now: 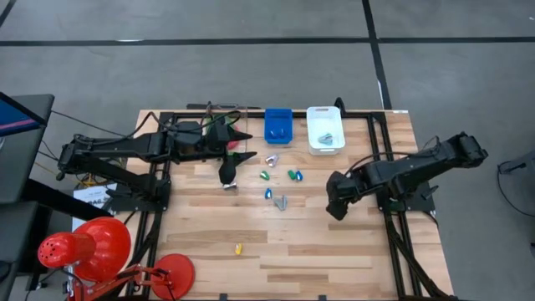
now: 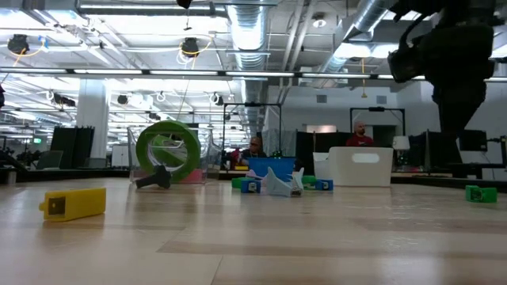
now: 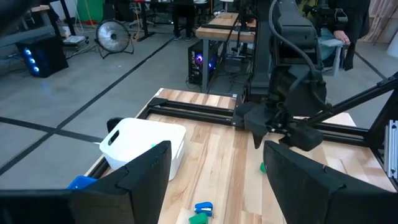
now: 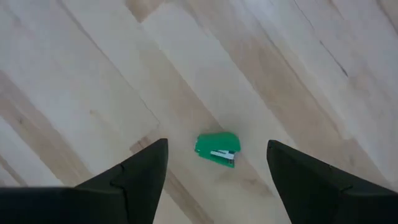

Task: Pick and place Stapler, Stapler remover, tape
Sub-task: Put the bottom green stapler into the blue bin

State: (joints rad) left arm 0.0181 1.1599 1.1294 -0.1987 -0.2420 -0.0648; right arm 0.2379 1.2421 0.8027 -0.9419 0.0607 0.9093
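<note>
The right gripper [image 4: 217, 180] is held above the worktop [image 1: 334, 242], fingers apart, with a small green stapler [image 4: 217, 149] lying flat between and ahead of them. The right arm is bent at the worktop's right side, wrist pointing down. A miss is judged possible: the stapler is small and low, so a descent off centre could push it aside rather than clamp it. Farther off, small blue, green and silver items [image 1: 280, 180] lie loose near the centre, with a blue bin [image 1: 278, 125] and a white bin [image 1: 324, 128] beyond. The left gripper [image 3: 217, 186] is held level over the left rear, fingers apart. A green tape [image 2: 167, 150] stands on edge there.
</note>
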